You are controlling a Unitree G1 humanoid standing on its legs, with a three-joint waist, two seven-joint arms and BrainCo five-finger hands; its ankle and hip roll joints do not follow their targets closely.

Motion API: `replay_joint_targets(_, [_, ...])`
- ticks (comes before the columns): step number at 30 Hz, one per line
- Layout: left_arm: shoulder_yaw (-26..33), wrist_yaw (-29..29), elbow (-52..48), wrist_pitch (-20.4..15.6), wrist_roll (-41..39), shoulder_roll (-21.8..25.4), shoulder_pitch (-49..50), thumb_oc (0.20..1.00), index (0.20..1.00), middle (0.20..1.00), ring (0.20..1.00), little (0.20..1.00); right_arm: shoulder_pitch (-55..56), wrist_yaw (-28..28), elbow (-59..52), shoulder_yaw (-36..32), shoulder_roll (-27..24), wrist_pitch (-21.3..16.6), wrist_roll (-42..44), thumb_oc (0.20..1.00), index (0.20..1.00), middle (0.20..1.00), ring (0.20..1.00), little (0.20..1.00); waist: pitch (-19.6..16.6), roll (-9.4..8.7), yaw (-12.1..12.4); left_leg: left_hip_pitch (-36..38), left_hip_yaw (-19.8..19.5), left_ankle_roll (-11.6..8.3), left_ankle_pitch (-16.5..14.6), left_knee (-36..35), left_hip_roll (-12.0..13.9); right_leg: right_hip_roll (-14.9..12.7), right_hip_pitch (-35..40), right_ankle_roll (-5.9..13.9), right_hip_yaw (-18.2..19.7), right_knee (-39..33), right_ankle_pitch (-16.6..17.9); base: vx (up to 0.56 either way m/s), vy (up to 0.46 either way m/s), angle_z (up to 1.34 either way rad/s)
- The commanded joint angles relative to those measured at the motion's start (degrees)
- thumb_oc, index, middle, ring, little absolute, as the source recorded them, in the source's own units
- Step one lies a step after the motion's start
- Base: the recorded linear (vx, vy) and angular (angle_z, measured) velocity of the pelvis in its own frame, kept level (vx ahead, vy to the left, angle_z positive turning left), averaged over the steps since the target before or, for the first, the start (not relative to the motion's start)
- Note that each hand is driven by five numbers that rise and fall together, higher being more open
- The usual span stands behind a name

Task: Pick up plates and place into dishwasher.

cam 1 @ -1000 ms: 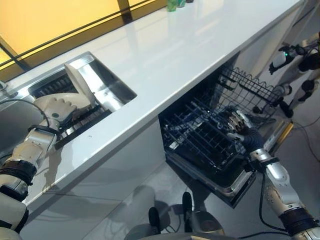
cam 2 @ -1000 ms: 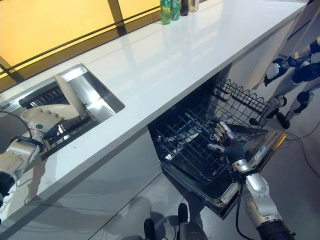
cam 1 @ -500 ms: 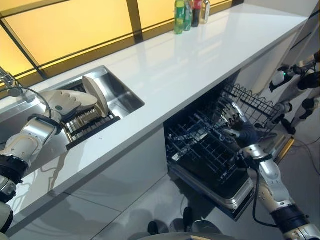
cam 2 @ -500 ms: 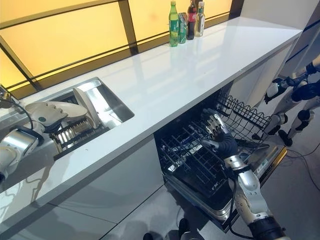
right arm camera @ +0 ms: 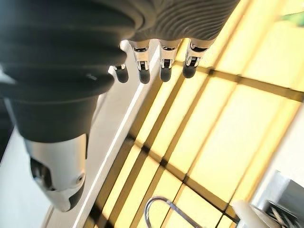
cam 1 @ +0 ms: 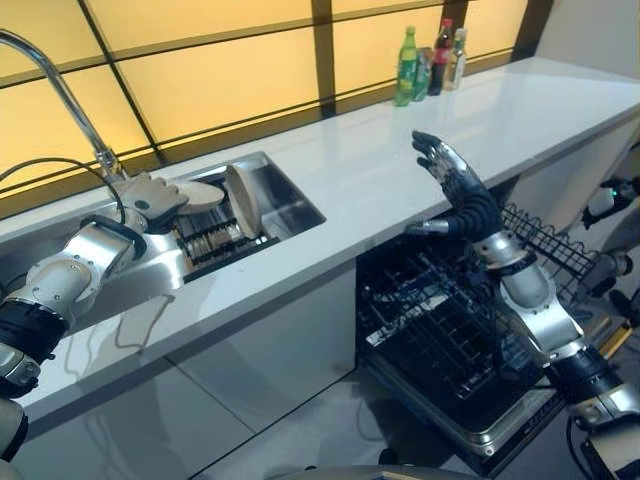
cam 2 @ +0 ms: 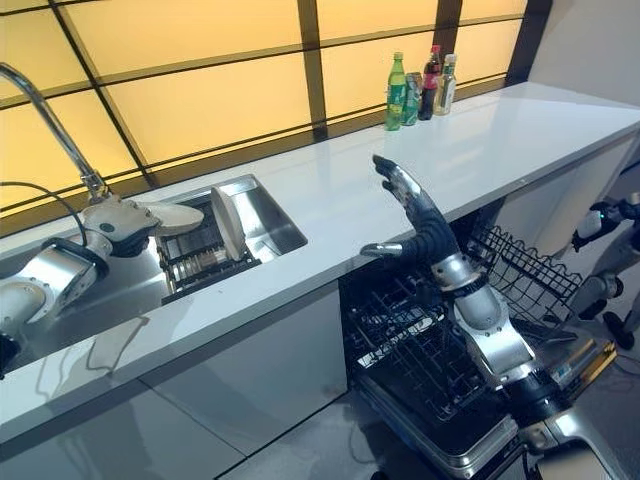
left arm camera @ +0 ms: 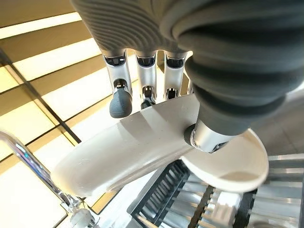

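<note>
Left robot hand [cam 1: 150,198] is sitting over the stainless steel sink [cam 1: 285,205], fingers and thumb clamped on a cream round ceramic plate [left arm camera: 142,142]; wrist view is showing thumb on one face, fingers on the other, plate rim poking out past them. Plate is being held up off the rack, not resting on it. A 2nd cream round plate [cam 1: 243,200] is standing upright on edge in the dark slotted dish rack [cam 1: 215,240] inside the sink, just beside the held one. Curved chrome faucet [cam 1: 55,85] is rising behind the left arm.

Right robot hand [cam 1: 452,188] is raised above the white glossy tabletop [cam 1: 400,150] front edge, fingers spread apart and straight, thumb out to the side, holding nothing. Below it the dishwasher [cam 1: 450,340] is standing open w/ black wire lower rack [cam 1: 430,320] pulled out; another wire basket [cam 1: 550,255] is showing further to the robot's right.

Green plastic bottle [cam 1: 406,52] plus a couple of other bottles [cam 1: 447,57] are standing at the far tabletop edge by the yellow-lit window panels [cam 1: 230,75], well apart from both hands.
</note>
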Motion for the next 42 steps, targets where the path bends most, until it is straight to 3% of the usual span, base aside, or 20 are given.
replay_joint_targets(1, [0.8,6.0,-3.1,-0.2,-5.4,3.1,-10.7,0.200,0.200,0.200,0.200,0.200,-8.8,-6.8,-4.0,1.2,-4.3,-2.6,-10.3,1.000,1.000,1.000,1.000,1.000,-0.2,-0.65,2.2,-2.1,-1.9,0.18,-6.0,2.5,-1.9,-3.6,3.6,6.75,-0.8,1.0,-7.3,0.00,-0.059,0.11])
replay_joint_targets(4, [3.8,6.2,-7.7,-2.1,-9.1,2.8,-10.4,0.200,0.200,0.200,0.200,0.200,-13.2,-10.2,-3.8,3.0,-8.1,0.6,-20.5,1.000,1.000,1.000,1.000,1.000,-0.8,-1.37,3.5,-2.1,-2.7,0.14,-6.0,2.5,-1.9,-3.5,3.9,6.66,-1.5,1.0,-7.5,0.00,-0.051,0.15])
replay_joint_targets(12, [6.4,6.8,-16.6,-8.8,-16.8,1.2,-10.9,0.200,0.200,0.200,0.200,0.200,-23.0,-6.7,0.1,10.9,-14.8,6.9,-25.5,1.000,1.000,1.000,1.000,1.000,-2.0,-2.95,5.4,-1.8,-4.3,0.03,-5.8,2.1,-1.9,-3.4,4.7,6.46,-2.7,0.9,-7.8,0.02,-0.032,0.10])
replay_joint_targets(21, [4.6,6.5,-20.4,-14.7,-24.2,-2.3,-14.0,0.200,0.200,0.200,0.200,0.200,-29.2,-5.5,7.7,17.1,-11.8,9.1,-26.3,1.000,1.000,1.000,1.000,1.000,-2.5,-3.40,6.7,-1.4,-5.3,-0.02,-5.9,1.9,-1.9,-3.4,5.4,6.22,-3.1,0.8,-8.1,0.01,-0.008,0.04])
replay_joint_targets(34, [3.8,2.2,-23.1,-18.7,-35.6,-7.2,-15.7,0.200,0.200,0.200,0.200,0.200,-33.8,-5.9,13.0,22.3,-7.8,10.9,-29.8,1.000,1.000,1.000,1.000,1.000,-3.1,-3.66,7.8,-1.2,-6.0,0.09,-6.0,2.0,-2.1,-3.4,5.8,6.05,-3.2,0.8,-8.3,0.01,0.000,0.03])
replay_joint_targets(35, [3.9,2.0,-23.2,-18.9,-36.1,-7.4,-15.8,0.200,0.200,0.200,0.200,0.200,-33.9,-6.3,13.3,22.4,-7.8,10.8,-30.2,0.780,0.780,0.780,0.780,0.780,-3.1,-3.65,7.8,-1.2,-6.0,0.09,-6.0,2.0,-2.1,-3.4,5.8,6.04,-3.2,0.7,-8.3,0.00,0.000,0.00])
replay_joint_targets(36, [4.0,1.3,-23.5,-19.3,-37.3,-7.7,-15.7,0.200,0.200,0.200,0.200,0.200,-34.2,-7.0,13.6,22.5,-7.6,10.8,-30.6,0.501,0.501,0.501,0.501,0.501,-3.2,-3.64,7.9,-1.2,-6.1,0.08,-6.0,2.1,-2.1,-3.4,5.8,6.04,-3.1,0.8,-8.3,0.00,0.000,0.00])
replay_joint_targets(37, [4.1,0.4,-23.8,-19.5,-38.4,-8.1,-15.5,0.200,0.200,0.200,0.200,0.200,-34.3,-7.4,13.9,22.6,-7.5,10.6,-30.8,0.432,0.432,0.432,0.432,0.432,-3.2,-3.61,7.9,-1.1,-6.1,0.08,-6.0,2.1,-2.1,-3.4,5.9,6.00,-3.0,0.8,-8.4,0.00,0.000,0.00])
replay_joint_targets(38, [4.2,-0.1,-24.0,-19.8,-39.0,-8.3,-15.5,0.200,0.200,0.200,0.200,0.200,-34.4,-7.7,14.0,22.7,-7.4,10.7,-31.0,0.247,0.247,0.247,0.247,0.247,-3.2,-3.56,7.9,-1.1,-6.2,0.07,-6.0,2.1,-2.1,-3.4,5.9,5.95,-3.0,0.8,-8.4,0.00,0.000,0.00])
replay_joint_targets(39, [4.3,-0.4,-24.3,-19.9,-39.1,-8.5,-15.4,0.200,0.200,0.200,0.200,0.200,-34.4,-7.9,14.2,22.7,-7.2,10.6,-31.3,0.200,0.200,0.200,0.200,0.200,-3.1,-3.54,7.9,-1.1,-6.2,0.08,-6.1,2.1,-2.1,-3.4,5.9,5.94,-3.0,0.8,-8.4,0.00,0.000,0.00])
replay_joint_targets(42, [4.8,-0.4,-24.6,-20.6,-39.6,-8.9,-15.1,0.200,0.200,0.200,0.200,0.200,-34.1,-7.5,14.1,22.8,-7.2,10.4,-31.7,0.200,0.200,0.200,0.200,0.200,-3.2,-3.54,7.9,-1.0,-6.2,0.13,-6.2,2.2,-2.2,-3.4,6.0,5.96,-2.9,0.8,-8.5,0.00,0.000,0.00])
